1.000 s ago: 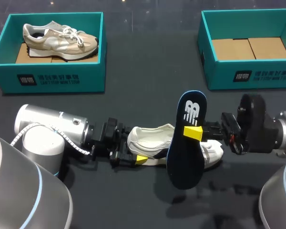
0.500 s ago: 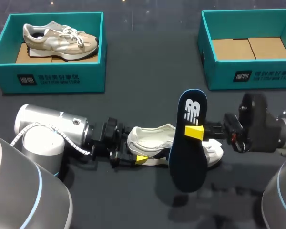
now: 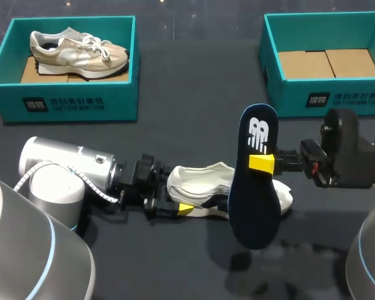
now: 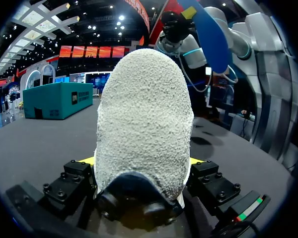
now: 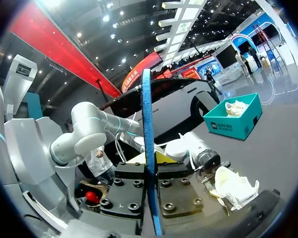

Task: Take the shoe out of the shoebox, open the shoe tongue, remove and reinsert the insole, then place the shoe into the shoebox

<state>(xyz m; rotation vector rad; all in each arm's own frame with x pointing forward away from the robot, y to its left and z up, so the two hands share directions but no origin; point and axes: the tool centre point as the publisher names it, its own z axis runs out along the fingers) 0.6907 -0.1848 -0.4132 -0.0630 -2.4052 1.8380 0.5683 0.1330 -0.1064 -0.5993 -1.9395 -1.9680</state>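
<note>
Now that the right hand (image 3: 262,164) has carried the insole (image 3: 255,194) a little toward 2 o'clock, the dark blue piece hangs in the air, lifted out of the shoe (image 3: 203,187). I'd judge the removal done and the reinsertion next. A second ago the insole stood lower and nearer the shoe's middle, and the right arm reached further in. It has since drawn back toward 3 o'clock. That hand is clamped on the insole, pinching its two faces about midway along. The left hand (image 3: 175,207) has not shifted. Closed on the heel from both sides, it steadies the white shoe at the worktop's (image 3: 194,125) 6 o'clock. An empty shoebox (image 3: 325,100) waits at 2 o'clock.
</note>
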